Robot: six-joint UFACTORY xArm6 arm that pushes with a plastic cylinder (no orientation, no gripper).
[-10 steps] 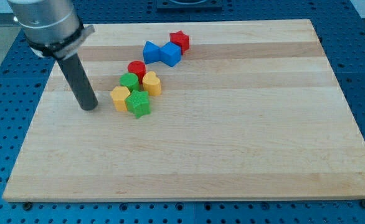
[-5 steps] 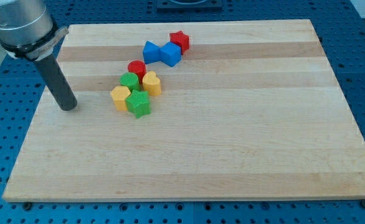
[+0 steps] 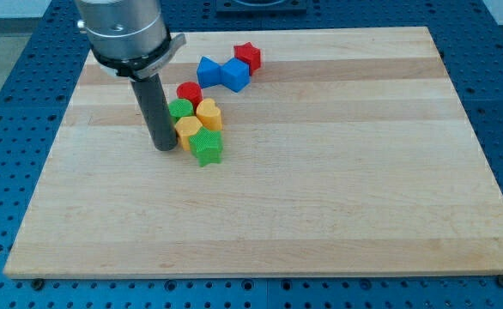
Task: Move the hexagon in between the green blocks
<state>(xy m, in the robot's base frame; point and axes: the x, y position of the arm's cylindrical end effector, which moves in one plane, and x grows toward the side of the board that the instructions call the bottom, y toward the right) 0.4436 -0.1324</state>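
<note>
My tip [image 3: 166,147] rests on the tabletop [image 3: 337,189], touching the left side of the yellow hexagon [image 3: 188,130]; being a bare rod, it holds nothing. Just right of it, that hexagon sits between two green blocks [image 3: 179,109] [image 3: 207,148]. Beyond are a second yellow block [image 3: 209,113], two red blocks [image 3: 188,92] [image 3: 247,57] and two blue ones [image 3: 209,70] [image 3: 236,74].

My tip [image 3: 166,147] is touching the yellow hexagon [image 3: 188,130] on the view's left; the hexagon is sitting between the green cylinder [image 3: 180,109] and green star [image 3: 207,148] (touching both).
</note>
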